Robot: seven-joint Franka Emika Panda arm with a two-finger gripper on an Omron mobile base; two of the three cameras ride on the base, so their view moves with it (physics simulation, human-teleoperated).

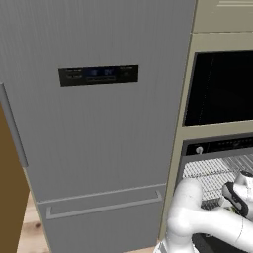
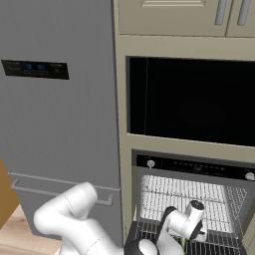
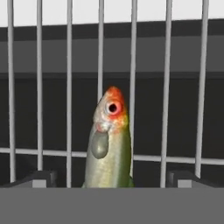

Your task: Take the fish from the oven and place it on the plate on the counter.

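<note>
The fish point(image 3: 108, 148) lies on the silvery wire rack point(image 3: 70, 109) pulled out of the oven point(image 2: 199, 167), its orange-red head and round eye pointing up in the hand view. The greenish-yellow body runs down between my two dark fingertips point(image 3: 35, 178). My gripper point(image 3: 111, 180) is open, with one jaw on each side of the fish and a gap to both. In the right base view my white hand point(image 2: 185, 223) reaches down over the rack point(image 2: 179, 191). The plate and the counter are out of view.
A tall grey fridge point(image 1: 99, 123) stands left of the oven, with a handle bar point(image 1: 104, 207) low on its front. A black-windowed unit point(image 2: 191, 99) sits above the oven in beige cabinetry. The rack sticks out in front of the oven's side walls.
</note>
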